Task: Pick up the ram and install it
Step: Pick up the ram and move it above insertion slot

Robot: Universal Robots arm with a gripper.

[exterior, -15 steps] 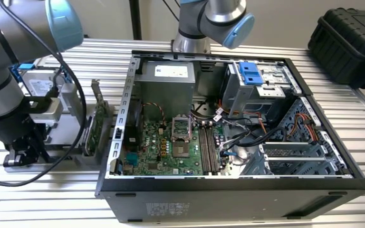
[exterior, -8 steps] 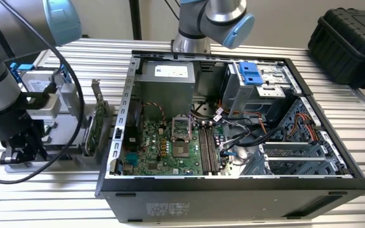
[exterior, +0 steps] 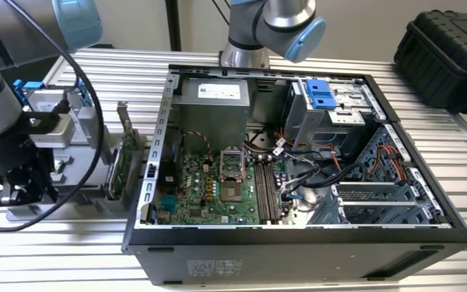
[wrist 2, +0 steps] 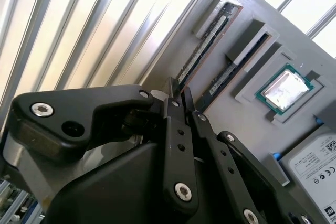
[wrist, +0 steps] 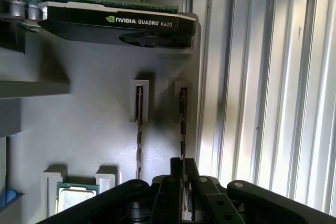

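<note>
Lifting is the stage reached, as judged from these views. The gripper (wrist: 182, 167) is seen with its jaws drawn narrowly together on one end of the ram (wrist: 182, 121). One finger (wrist: 176, 178) is set against each face of the thin stick, so the jaws appear to be clamped on it. The ram is held on edge just above its slot in the grey parts holder (wrist: 89, 129). A lift has begun, and the stick's length is raised clear of that slot. A second memory stick (wrist: 139, 129) is held in the neighbouring slot, just beside the ram and untouched. A graphics card (wrist: 115, 22) and a processor chip (wrist: 73, 198) are kept on the same holder, apart from the jaws.

In the exterior view the gripper (exterior: 24, 182) is placed over the holder, at about nine o'clock from the open computer case (exterior: 298, 246). Inside the case the motherboard (exterior: 205, 194) is laid flat. Its long memory slots (exterior: 267, 188), at about three o'clock from the processor socket (exterior: 231, 176), appear unfilled.

The reach to the holder and the closing on the stick can therefore be counted as done. The lifting out of the holder is under way; the carry across to the case and the seating in a memory slot are left undone.
</note>
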